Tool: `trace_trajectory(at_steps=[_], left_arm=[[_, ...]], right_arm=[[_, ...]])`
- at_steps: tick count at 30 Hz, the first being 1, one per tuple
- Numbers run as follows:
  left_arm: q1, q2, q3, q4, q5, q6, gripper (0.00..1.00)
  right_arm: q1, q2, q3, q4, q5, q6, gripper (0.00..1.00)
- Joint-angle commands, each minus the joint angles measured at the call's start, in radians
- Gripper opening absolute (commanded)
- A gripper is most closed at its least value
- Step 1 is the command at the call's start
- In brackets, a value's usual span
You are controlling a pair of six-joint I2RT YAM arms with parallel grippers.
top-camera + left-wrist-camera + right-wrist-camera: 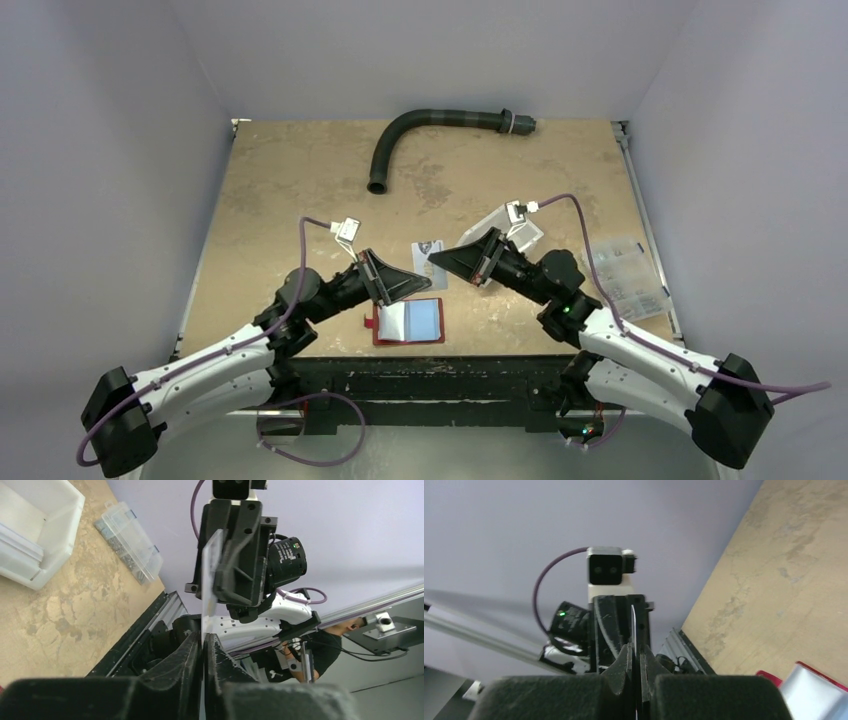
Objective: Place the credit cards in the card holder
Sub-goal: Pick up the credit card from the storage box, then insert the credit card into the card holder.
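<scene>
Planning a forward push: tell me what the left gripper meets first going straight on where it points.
Past the thin whitish plastic card it seems to pinch, the right gripper, head-on, holding the card's other end.

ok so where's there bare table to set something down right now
Bare table far left, between the black hose and the left edge, and far right, between the hose's end and the clear box. Crowded at front centre: left gripper and right gripper pinch one credit card by the open card holder, white bin behind.
</scene>
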Motion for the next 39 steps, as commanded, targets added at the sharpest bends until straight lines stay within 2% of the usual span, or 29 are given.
trace_trajectory(at_steps=[1,2,3,5,6,9,11,13,17,20,27,32,39], left_arm=[[0.003,0.005,0.099,-0.178,-0.035,0.098,0.00],[0.003,-0.001,0.141,-0.310,-0.073,0.159,0.00],[0.003,-0.008,0.174,-0.426,-0.105,0.198,0.00],[0.004,-0.013,0.227,-0.645,-0.156,0.275,0.00],[0.004,-0.002,0.248,-0.743,-0.182,0.305,0.00],[0.004,0.038,0.265,-0.940,-0.227,0.368,0.00],[0.003,0.044,0.230,-0.961,-0.226,0.372,0.00],[0.004,0.038,0.186,-0.941,-0.212,0.367,0.00],[0.004,0.049,0.122,-0.901,-0.203,0.352,0.00],[0.004,0.088,0.085,-0.872,-0.193,0.332,0.00],[0.005,0.180,0.049,-0.805,-0.188,0.319,0.00],[0.012,0.207,0.012,-0.728,-0.144,0.299,0.00],[0.080,0.223,-0.091,-0.577,-0.017,0.234,0.00]], right_arm=[[0.025,-0.015,-0.018,-0.004,0.052,-0.034,0.00],[0.025,-0.035,-0.016,-0.066,0.070,-0.059,0.08],[0.025,-0.056,-0.009,-0.152,0.094,-0.087,0.20],[0.025,-0.081,0.034,-0.410,0.117,-0.166,0.43],[0.025,-0.093,0.049,-0.511,0.145,-0.200,0.52],[0.024,-0.095,0.056,-0.694,0.193,-0.325,0.67],[0.025,-0.068,0.044,-0.730,0.188,-0.397,0.68],[0.025,-0.014,0.032,-0.722,0.127,-0.425,0.67],[0.045,0.102,-0.031,-0.545,0.015,-0.413,0.49],[0.084,0.218,-0.024,-0.464,0.004,-0.418,0.33],[0.153,0.477,0.028,-0.365,0.037,-0.419,0.08],[0.153,0.530,0.011,-0.382,0.133,-0.419,0.02],[0.151,0.586,-0.006,-0.408,0.232,-0.420,0.01]])
